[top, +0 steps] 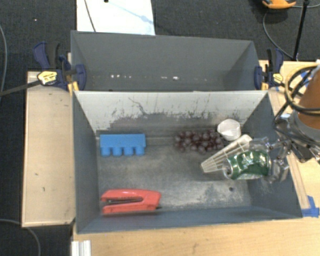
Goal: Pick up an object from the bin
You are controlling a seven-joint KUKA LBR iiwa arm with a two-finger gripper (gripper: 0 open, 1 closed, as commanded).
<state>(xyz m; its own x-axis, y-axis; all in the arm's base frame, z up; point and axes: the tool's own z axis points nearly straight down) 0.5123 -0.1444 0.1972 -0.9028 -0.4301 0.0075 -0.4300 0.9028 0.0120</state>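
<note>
Green can [242, 165] lies at the bin's [149, 116] right, beneath the end effector [269, 161]. Whether that grips it cannot be told.

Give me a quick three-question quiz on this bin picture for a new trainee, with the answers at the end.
1. Which thing lies closest to the gripper? A. red stapler B. green can C. blue block
2. True or false: the dark grapes lie to the left of the small white cup in the camera view.
3. Fill in: the red stapler lies in the lower-____ corner of the bin as the camera sees it, below the blue block.

Key: 1 B; 2 true; 3 left.
</note>
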